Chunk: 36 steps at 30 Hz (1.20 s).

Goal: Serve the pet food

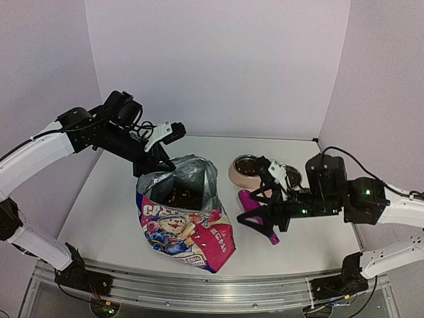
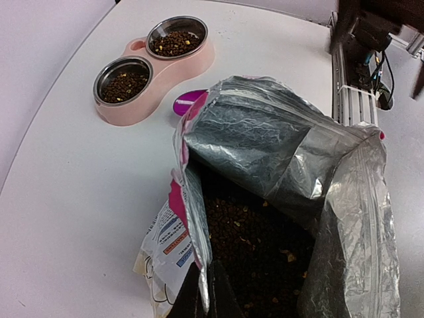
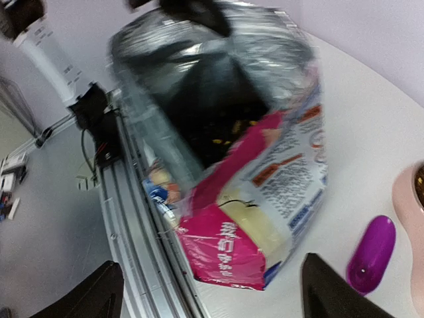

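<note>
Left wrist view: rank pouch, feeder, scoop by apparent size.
1. pouch, closest to the camera, fills most of the frame.
2. feeder.
3. scoop, mostly hidden behind the pouch, so only its visible part counts.

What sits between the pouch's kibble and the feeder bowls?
Only the magenta scoop, lying flat on the table between pouch and feeder. The open right gripper hangs over that gap.

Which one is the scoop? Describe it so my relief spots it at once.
On the white table, find the tall open cat food pouch. Between it and the pale pink double-bowl feeder lies the scoop: small, smooth, plain magenta plastic, unprinted unlike the pouch and far deeper in colour than the feeder.
</note>
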Each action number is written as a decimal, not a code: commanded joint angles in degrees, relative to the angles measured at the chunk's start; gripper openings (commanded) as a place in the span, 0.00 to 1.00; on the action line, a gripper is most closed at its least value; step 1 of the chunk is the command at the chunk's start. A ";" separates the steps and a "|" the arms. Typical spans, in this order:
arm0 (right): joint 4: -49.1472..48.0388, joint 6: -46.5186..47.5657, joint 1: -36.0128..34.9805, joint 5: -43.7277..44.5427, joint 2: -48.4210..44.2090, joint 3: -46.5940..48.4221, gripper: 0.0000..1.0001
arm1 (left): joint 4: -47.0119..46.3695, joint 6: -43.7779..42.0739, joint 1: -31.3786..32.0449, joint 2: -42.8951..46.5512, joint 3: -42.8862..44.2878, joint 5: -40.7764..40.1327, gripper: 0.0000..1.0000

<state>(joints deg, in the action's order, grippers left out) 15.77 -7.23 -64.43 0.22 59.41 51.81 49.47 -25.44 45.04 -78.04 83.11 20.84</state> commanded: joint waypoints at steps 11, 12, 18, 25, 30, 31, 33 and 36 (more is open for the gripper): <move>-30.59 4.80 -15.63 28.83 11.14 -5.78 0.98 | -4.55 0.59 -0.08 1.34 3.51 1.87 0.00; -30.65 4.96 -15.63 28.23 12.01 -5.20 0.98 | -4.60 0.64 -0.10 1.37 3.47 1.84 0.00; -31.86 5.68 -15.43 24.00 17.16 -3.32 0.79 | -4.90 1.40 -0.12 1.41 3.27 1.22 0.00; -34.31 6.51 -12.23 23.19 17.35 -0.88 0.49 | -3.88 2.26 -0.28 1.52 3.62 0.61 0.00; -34.30 5.46 -9.04 18.48 18.52 0.93 0.42 | -2.63 2.93 -0.87 1.89 5.18 -0.59 0.00; -34.23 5.17 -8.28 17.48 18.79 1.12 0.38 | -2.43 2.99 -0.99 2.04 5.53 -0.85 0.00; -33.72 4.68 -7.10 16.84 19.41 1.35 0.20 | -1.93 3.20 -1.25 2.40 6.02 -1.32 0.00; -31.35 4.65 -5.21 14.20 20.58 2.88 0.06 | -0.85 3.29 -1.44 2.93 6.74 -2.21 0.00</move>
<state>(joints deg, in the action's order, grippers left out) -15.29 -1.95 -72.69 17.48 78.18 50.87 51.15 -23.34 44.24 -78.06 84.17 19.37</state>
